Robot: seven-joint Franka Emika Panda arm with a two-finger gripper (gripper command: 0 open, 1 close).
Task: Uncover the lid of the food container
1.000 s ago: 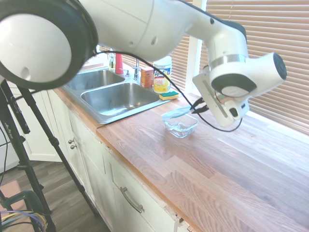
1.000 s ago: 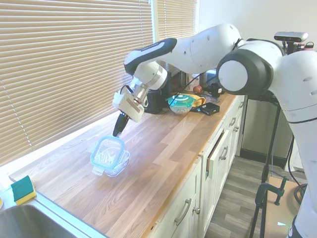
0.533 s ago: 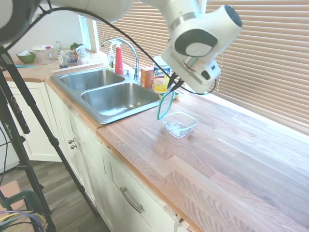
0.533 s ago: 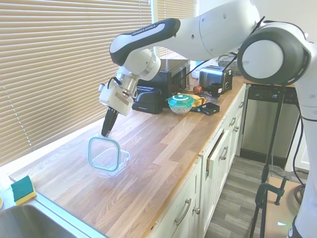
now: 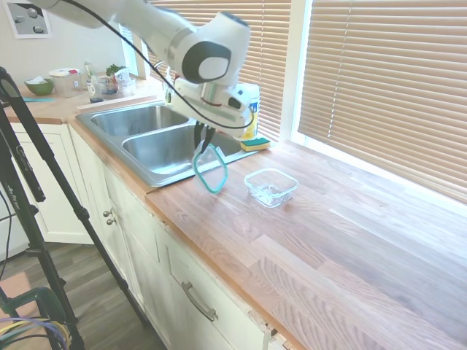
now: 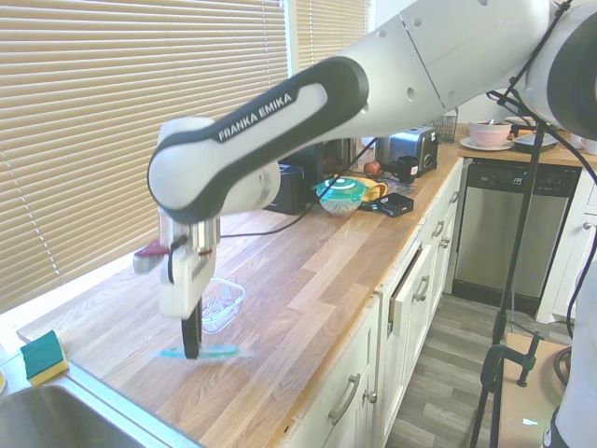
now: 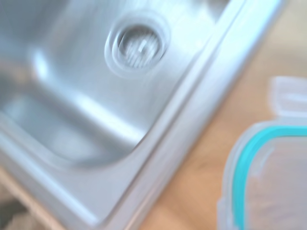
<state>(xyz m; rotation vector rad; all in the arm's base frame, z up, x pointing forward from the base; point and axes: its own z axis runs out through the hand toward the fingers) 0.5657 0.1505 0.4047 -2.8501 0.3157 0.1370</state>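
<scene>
The lid (image 5: 210,169), teal-rimmed with a clear centre, hangs on edge from my gripper (image 5: 203,146), which is shut on its upper rim. It is just above the wooden counter, between the sink and the food container (image 5: 271,187). The container, a small clear glass dish, stands uncovered on the counter to the right of the lid. From the other side the lid (image 6: 198,352) is a blurred teal streak under the gripper (image 6: 191,343), in front of the container (image 6: 219,303). The wrist view shows the lid's corner (image 7: 268,177) beside the sink edge.
A steel double sink (image 5: 168,146) lies directly left of the lid, its drain (image 7: 138,44) in the wrist view. A yellow-labelled tub (image 5: 246,109) and a sponge (image 5: 255,144) sit behind the sink by the window. A covered bowl (image 6: 341,196) and appliances stand at the counter's far end.
The arm has swung the lid off the container and carried it toward the sink, keeping it at about the same height. The container stays in place, now uncovered.
</scene>
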